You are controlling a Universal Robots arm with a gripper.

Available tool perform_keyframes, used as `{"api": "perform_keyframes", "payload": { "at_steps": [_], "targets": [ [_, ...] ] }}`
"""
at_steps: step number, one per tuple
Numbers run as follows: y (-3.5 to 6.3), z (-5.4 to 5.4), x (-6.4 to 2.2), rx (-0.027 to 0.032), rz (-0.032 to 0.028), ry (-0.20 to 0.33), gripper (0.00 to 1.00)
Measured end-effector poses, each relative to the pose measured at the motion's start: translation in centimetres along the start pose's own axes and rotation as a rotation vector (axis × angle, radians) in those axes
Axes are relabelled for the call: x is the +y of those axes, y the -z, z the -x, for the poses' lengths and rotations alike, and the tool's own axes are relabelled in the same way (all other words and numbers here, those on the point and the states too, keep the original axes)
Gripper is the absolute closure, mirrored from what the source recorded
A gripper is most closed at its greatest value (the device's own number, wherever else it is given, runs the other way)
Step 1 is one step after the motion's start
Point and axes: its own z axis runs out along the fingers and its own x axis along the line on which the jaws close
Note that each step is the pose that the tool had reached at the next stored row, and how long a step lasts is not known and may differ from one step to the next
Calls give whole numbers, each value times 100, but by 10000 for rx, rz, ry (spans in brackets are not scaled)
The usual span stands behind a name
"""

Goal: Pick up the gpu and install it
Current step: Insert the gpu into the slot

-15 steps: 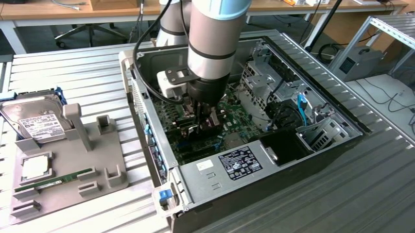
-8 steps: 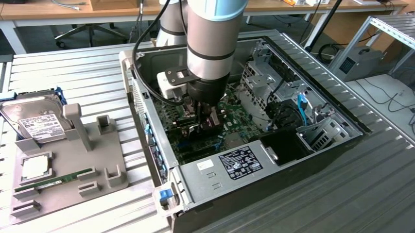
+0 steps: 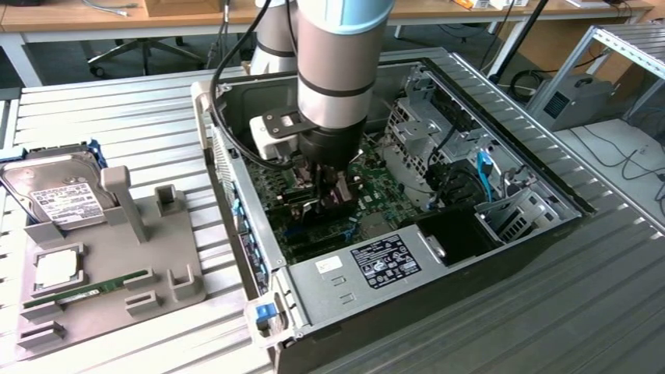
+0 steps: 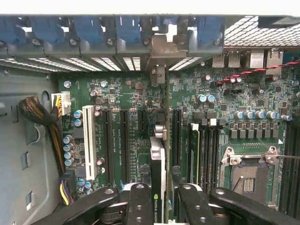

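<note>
Where the gpu is held: the gpu (image 4: pixel 158 159) is seen edge-on inside the computer case (image 3: pixel 311 290), kept upright by the gripper (image 4: pixel 161 204), with its far end carried up to the case's rear wall.
Fingers: the fingers (image 4: pixel 138 202) are clamped on the card, one pressed against each face.
Arm: the arm (image 3: pixel 332 62) is lowered into the case from above, through the open side.
Card's lower edge: it is set over the motherboard (image 4: pixel 131 91) on the case's floor, in line with the black slots (image 4: pixel 124 140); whether it is seated cannot be told.
Open room: several bare slots are left free on the side of the card toward the white slot (image 4: pixel 89 140); on the other side the CPU socket (image 4: pixel 248 176) is found near the card.
Case edges: the rear wall is lined with blue latches (image 4: pixel 89 28); a cable bundle (image 4: pixel 37 110) is kept against one side wall, well apart from the card.
Outside the case: on the desk (image 3: pixel 104 109), beside the case toward the exterior view's left, a grey holder (image 3: pixel 156 245) is placed, with a hard drive (image 3: pixel 58 195) and a memory stick (image 3: pixel 89 290) in it.
</note>
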Motion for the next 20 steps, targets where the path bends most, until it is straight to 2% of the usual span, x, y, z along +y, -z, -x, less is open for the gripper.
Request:
{"api": "perform_keyframes", "payload": {
  "at_steps": [2,5,20],
  "targets": [
    [3,0,28,-1,-50,0,74],
    [4,0,40,0,-72,1,74],
    [4,0,45,-5,-64,0,74]
  ]
}}
